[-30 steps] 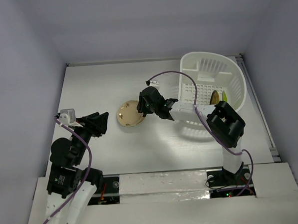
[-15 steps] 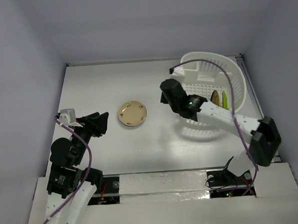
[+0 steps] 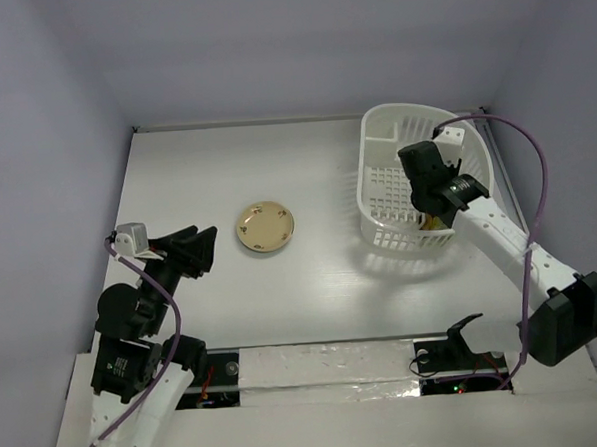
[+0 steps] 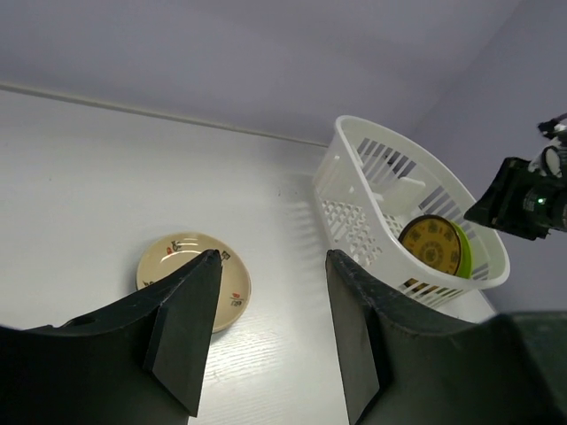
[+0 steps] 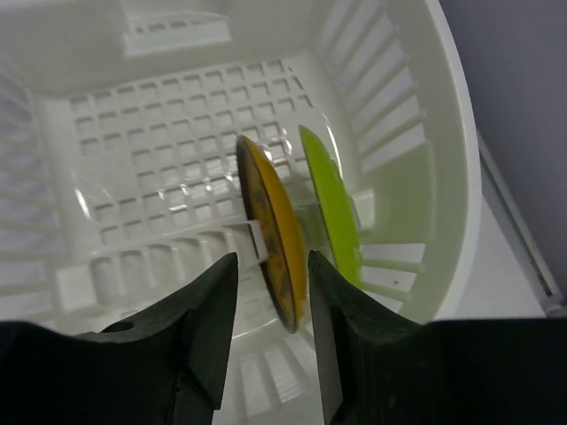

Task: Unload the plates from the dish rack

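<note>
The white dish rack [image 3: 381, 184] stands at the back right. Two plates stand on edge in it: an amber-yellow one with a dark rim [image 5: 270, 226] and a lime green one [image 5: 332, 204]. A cream plate [image 3: 265, 226] lies flat on the table. My right gripper [image 5: 268, 266] hovers above the rack [image 5: 159, 168]. It is open, its fingers still above the amber plate with nothing between them. My left gripper [image 4: 272, 257] hovers open and empty at the left, near the cream plate [image 4: 173, 257].
The side walls and the back wall close in the white table. My right arm [image 3: 500, 238] stretches from its base up over the rack's near wall. From the left wrist view the rack [image 4: 354, 146] and the amber plate [image 4: 431, 245] show to the right.
My right gripper let go of the cream plate on the table, swung right and now hangs over the rack above the amber plate. The left arm has barely shifted.
</note>
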